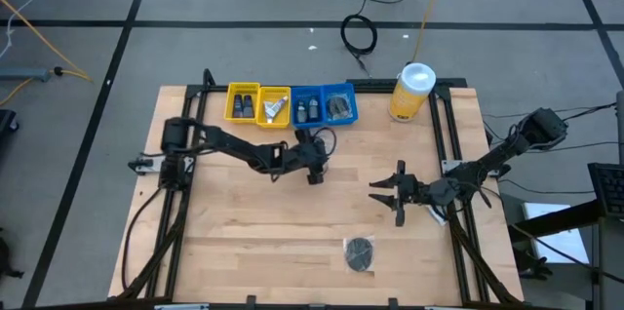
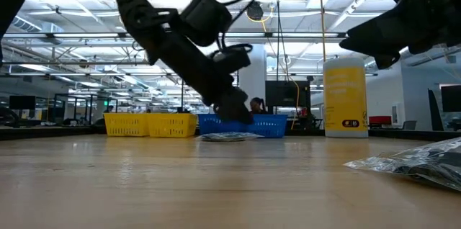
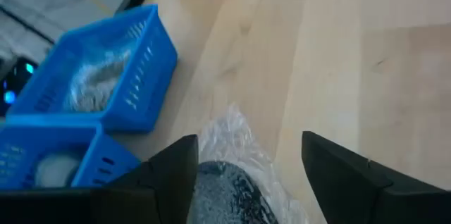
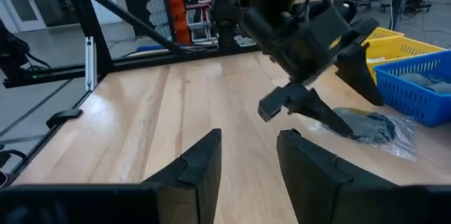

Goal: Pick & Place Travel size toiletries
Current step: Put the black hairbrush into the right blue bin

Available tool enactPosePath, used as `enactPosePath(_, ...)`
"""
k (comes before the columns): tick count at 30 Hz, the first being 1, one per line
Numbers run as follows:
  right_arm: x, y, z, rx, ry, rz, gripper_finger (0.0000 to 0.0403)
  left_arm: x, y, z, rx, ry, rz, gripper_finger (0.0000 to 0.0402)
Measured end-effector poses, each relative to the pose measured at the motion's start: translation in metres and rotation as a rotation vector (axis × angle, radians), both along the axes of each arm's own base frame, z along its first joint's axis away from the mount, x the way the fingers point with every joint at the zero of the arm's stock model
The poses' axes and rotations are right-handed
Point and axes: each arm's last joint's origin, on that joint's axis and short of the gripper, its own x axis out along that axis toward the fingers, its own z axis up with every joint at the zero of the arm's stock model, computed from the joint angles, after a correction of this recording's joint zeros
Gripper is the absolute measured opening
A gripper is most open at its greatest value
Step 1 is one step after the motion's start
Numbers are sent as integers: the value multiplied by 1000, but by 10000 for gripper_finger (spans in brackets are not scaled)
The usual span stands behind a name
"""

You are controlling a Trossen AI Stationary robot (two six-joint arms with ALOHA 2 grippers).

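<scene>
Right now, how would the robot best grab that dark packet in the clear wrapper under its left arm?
From straight above: the packet lies flat on the table, so the left gripper, jaws open astride it, should pinch the dark middle rather than the loose wrap.

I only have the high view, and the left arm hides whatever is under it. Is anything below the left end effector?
Observer: Yes. The left wrist view shows a dark packet in clear wrap, lying between the open fingers of the left end effector.
Operator: Is it off the table?
Observer: No. In the low view it lies flat on the table, just in front of the blue bins.
</scene>
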Motion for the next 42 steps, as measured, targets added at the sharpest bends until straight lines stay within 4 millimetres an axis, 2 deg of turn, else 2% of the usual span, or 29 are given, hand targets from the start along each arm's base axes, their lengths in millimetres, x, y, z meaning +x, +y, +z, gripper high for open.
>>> enactPosePath(4, 0, 0, 0, 0, -1, 0, 130, 12, 2, -10, -39, 58, 75, 241)
enactPosePath(7, 0, 0, 0, 0, 0, 1, 130, 18, 6, -22, -16, 134, 146, 221)
enactPosePath(11, 0, 0, 0, 0, 0, 1, 130, 25, 11, -24, -42, 167, 194, 188)
enactPosePath(15, 0, 0, 0, -1, 1, 1, 130, 22, 13, -25, -66, 185, 219, 135)
enactPosePath(22, 0, 0, 0, 0, 0, 1, 130, 18, 16, -26, -80, 220, 239, 11)
enactPosePath(27, 0, 0, 0, 0, 0, 2, 130, 19, 9, -25, -69, 224, 218, 5)
enactPosePath(31, 0, 0, 0, 0, 1, 2, 130, 19, -9, -19, -31, 229, 182, 4)
enactPosePath(38, 0, 0, 0, 0, 0, 2, 130, 16, -49, 21, 80, 152, 115, 1)
enactPosePath(42, 0, 0, 0, 0, 0, 2, 130, 13, -61, 43, 110, 98, 84, 1)
